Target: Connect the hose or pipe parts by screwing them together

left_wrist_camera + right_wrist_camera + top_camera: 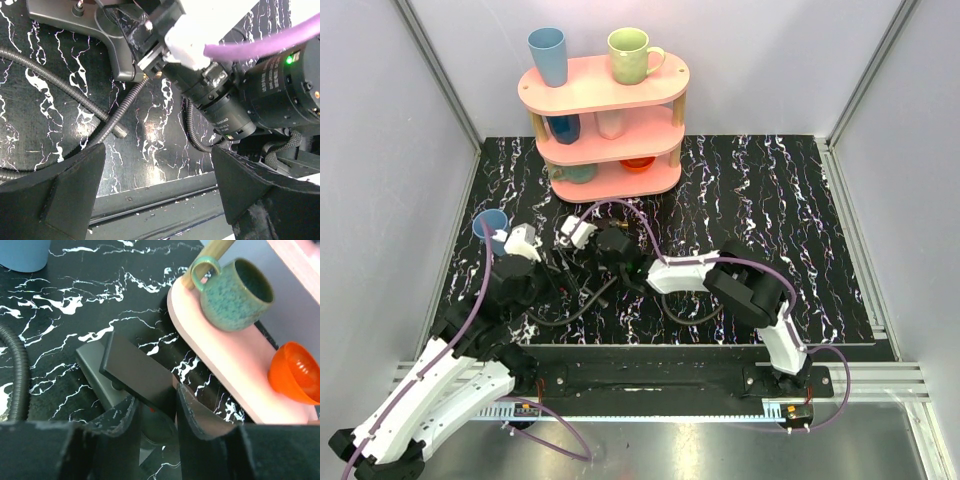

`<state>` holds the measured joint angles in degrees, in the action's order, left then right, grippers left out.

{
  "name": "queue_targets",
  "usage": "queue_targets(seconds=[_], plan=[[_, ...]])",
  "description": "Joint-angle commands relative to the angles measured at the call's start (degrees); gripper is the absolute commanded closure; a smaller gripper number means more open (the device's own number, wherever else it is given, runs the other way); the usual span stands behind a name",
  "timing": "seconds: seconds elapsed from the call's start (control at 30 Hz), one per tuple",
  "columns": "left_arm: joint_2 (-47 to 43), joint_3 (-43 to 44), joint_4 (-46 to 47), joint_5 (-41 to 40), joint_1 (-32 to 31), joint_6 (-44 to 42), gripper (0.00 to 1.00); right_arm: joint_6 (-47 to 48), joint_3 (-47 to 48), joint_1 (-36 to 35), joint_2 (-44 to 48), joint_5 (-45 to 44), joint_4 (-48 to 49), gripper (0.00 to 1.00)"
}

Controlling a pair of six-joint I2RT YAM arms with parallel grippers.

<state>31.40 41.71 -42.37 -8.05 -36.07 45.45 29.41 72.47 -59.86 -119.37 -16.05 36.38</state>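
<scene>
The left gripper [159, 152] hangs low over the black marbled tabletop [770, 200] with its fingers spread wide and nothing between them. Just ahead of it, the thin black ribbed hose [55, 85] snakes across the tabletop. One small metal hose end [120, 131] lies loose, touching another stretch of the hose that crosses it.

The right arm reaches across from the other side, and its gripper [155, 402] sits down over the dark-grey nozzle piece [132, 370]. Its jaws are a little apart with the flat grey part running in between them. From here I can't tell whether they are pressing on it or only flanking it. The nozzle piece lies flat on the tabletop close to the foot of the pink shelf [600, 90]. A teal mug [232, 292] and an orange bowl [295, 372] sit on the shelf's bottom tier. A blue cup [490, 225] stands near the left arm.
</scene>
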Motion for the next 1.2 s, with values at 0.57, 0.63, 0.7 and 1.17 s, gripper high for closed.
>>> queue_targets(seconds=[0.57,0.63,0.7,1.17], plan=[[-4.0,3.3,-0.6,-5.0,0.0,-3.7,0.07,-25.8,0.1,-0.1,7.9,0.2,-18.3,0.31],[-4.2,4.1,-1.0,-5.8,0.0,-5.0,0.07,-29.0,-2.0,-0.1,12.5,3.3,-20.5,0.31],[-4.5,4.2,-1.6,-7.8,0.0,-6.8,0.07,-33.0,-3.5,-0.1,15.0,5.3,-24.2,0.33],[-10.8,1.7,-2.4,-12.7,-0.1,-7.5,0.04,-72.1,-4.3,-1.8,12.5,5.8,-42.1,0.43]])
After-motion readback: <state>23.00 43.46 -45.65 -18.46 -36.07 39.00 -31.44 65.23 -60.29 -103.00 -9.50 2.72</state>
